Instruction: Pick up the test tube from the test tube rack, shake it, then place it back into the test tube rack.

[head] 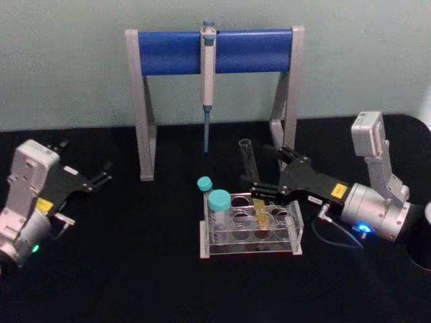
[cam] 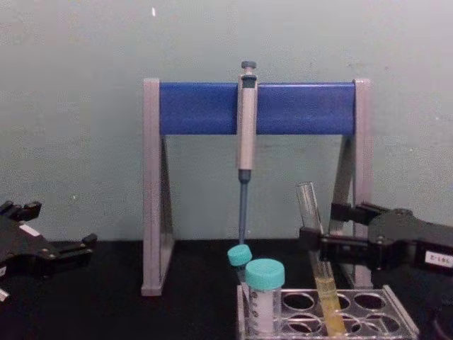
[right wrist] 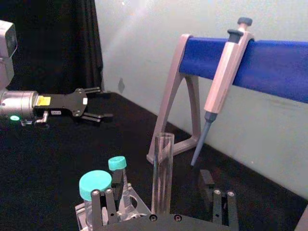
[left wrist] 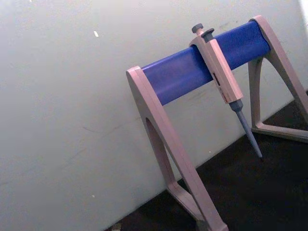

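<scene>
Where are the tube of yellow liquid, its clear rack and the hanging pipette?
test tube (cam: 328, 301): chest view, its yellow-filled lower part.
test tube rack (head: 250, 249): head view, its front wall.
pipette (cam: 246, 127): chest view, its grey body.

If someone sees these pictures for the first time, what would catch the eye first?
A tall stand with a blue bar rises at the back of the table, a pipette hanging from its middle. In front of it, a test tube with yellow liquid leans in the rack, the open right gripper around it. The left gripper sits idle at the left.
</scene>
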Robot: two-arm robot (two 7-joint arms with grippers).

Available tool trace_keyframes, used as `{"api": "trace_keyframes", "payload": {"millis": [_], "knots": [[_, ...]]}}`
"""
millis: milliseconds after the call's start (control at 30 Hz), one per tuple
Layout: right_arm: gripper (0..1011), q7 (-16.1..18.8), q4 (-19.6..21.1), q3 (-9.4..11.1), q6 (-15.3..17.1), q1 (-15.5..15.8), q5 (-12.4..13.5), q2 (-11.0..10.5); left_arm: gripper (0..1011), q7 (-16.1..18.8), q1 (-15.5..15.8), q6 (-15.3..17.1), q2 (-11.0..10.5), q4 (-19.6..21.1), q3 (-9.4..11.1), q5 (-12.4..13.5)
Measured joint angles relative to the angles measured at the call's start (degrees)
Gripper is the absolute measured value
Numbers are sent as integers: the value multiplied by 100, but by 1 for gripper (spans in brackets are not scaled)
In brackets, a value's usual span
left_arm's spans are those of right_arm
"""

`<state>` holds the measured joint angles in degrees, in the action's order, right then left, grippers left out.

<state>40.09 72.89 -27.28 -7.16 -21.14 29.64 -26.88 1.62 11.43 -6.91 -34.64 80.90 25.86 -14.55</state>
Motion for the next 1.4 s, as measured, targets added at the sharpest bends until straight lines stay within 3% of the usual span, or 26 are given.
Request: {"api": "trace_keyframes", "payload": {"millis": [333, 500, 667, 700, 833, 867, 933, 1067, 1400], "knots": [[1000, -110, 382, 299, -289, 244, 212, -46, 1001, 0, 0, 0, 0, 0, 0, 0], [1000, -720, 823, 718, -585, 596, 219, -13, 1001, 0, 0, 0, 0, 0, 0, 0], [1000, -1921, 1221, 1053, -676, 931, -413, 75, 1001, 0, 0, 0, 0, 0, 0, 0], [1000, -2324, 1319, 1135, -621, 1014, -669, 104, 1001, 0, 0, 0, 0, 0, 0, 0], [1000, -3199, 1427, 1235, -322, 1180, -1370, 181, 1001, 0, 0, 0, 0, 0, 0, 0], [1000, -3199, 1427, 1235, -322, 1180, -1370, 181, 1001, 0, 0, 0, 0, 0, 0, 0], [1000, -3555, 1402, 1237, -83, 1239, -1711, 239, 1001, 0, 0, 0, 0, 0, 0, 0], [1000, -3836, 1315, 1203, 224, 1304, -2009, 331, 1002, 0, 0, 0, 0, 0, 0, 0], [1000, -3941, 1148, 1130, 667, 1415, -2302, 475, 1001, 0, 0, 0, 0, 0, 0, 0]]}}
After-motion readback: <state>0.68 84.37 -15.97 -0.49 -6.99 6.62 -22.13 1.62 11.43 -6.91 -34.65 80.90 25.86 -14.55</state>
